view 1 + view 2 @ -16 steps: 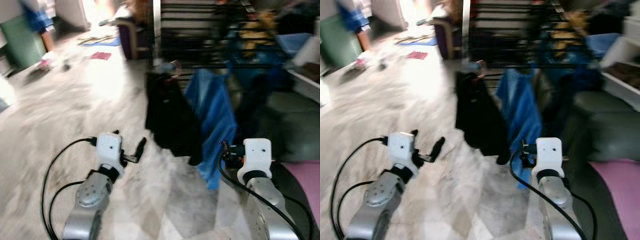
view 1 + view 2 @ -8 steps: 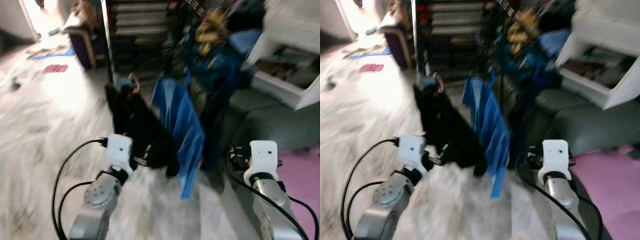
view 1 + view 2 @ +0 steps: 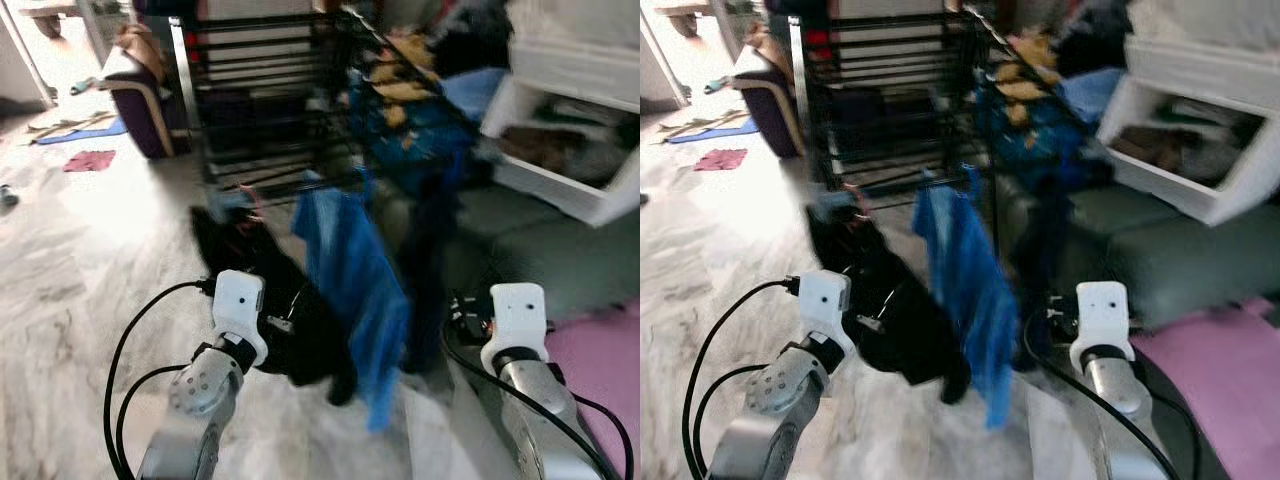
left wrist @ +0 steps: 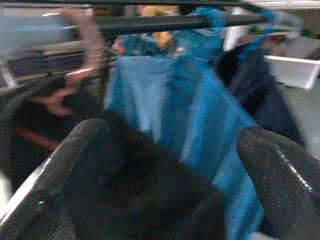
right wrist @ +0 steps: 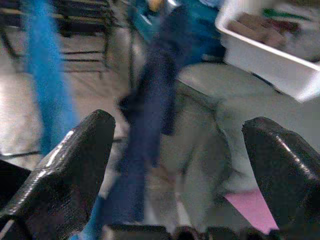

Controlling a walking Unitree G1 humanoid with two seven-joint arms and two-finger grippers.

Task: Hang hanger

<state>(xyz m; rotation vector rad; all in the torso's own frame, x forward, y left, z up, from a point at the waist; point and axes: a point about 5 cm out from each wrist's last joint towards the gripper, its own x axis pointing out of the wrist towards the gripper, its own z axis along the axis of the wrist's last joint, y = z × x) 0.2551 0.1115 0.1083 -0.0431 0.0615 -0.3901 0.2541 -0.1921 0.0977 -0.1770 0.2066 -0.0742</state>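
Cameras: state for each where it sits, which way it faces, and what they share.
Left eye, right eye: head, looking forward and down at rack, blue cloth; both arms show.
Left wrist: looks along open left gripper at black cloth and blue cloth.
Right wrist: looks along open right gripper at sofa.
Shared: blue cloth.

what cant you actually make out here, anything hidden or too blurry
- Hanger: only a pink hook can be made out; the black garment covers the rest, eye views blurred.
- Left gripper: finger bases cut off by the left wrist view's edge.
- White bin: contents blurred.
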